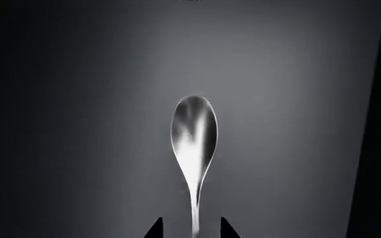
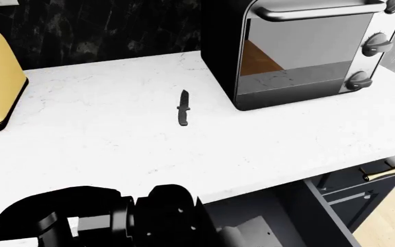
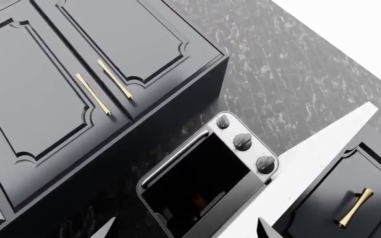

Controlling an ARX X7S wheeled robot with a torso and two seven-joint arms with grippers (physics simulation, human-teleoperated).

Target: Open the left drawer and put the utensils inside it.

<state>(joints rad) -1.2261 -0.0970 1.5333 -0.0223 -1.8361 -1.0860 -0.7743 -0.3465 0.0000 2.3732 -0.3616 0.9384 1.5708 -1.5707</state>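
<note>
Left gripper [image 1: 190,227]: two finger tips flank the spoon [image 1: 194,135] handle at the frame edge; actual contact cannot be confirmed. The spoon lies over the grey floor of the left drawer [image 1: 78,124]. Right gripper [image 3: 187,227]: tips spread wide apart, nothing between them, aimed at the toaster oven [image 3: 207,183] and upper cabinets [image 3: 58,89]. The knife [image 2: 183,107] lies on the white counter [image 2: 101,134], left of the oven. The left arm [image 2: 115,218] is cropped. No legible writing.
</note>
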